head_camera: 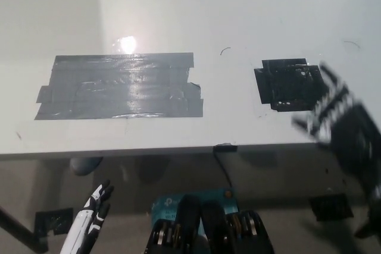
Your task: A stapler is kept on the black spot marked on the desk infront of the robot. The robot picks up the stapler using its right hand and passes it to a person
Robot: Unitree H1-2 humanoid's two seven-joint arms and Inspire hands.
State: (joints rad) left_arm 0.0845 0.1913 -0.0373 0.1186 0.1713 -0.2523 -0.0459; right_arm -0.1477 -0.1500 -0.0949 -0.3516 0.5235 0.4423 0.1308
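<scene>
Desk [238,4] as landmark: tape patch [119,85] on desk's left half; square mark [289,84] on right half, well apart. Right hand [333,108] over desk's right edge, beside mark. Left hand [94,209] below desk's front edge, left.

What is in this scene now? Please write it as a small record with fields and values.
desk: white desk
black spot: black tape patch, nothing on it
grey patch: wide grey tape patch, left part of desk
stapler: not visible
right hand: black right hand, blurred, beside the black spot, holds nothing, fingers apart
left hand: white left hand, low, below desk edge, holds nothing
person: none visible
</scene>
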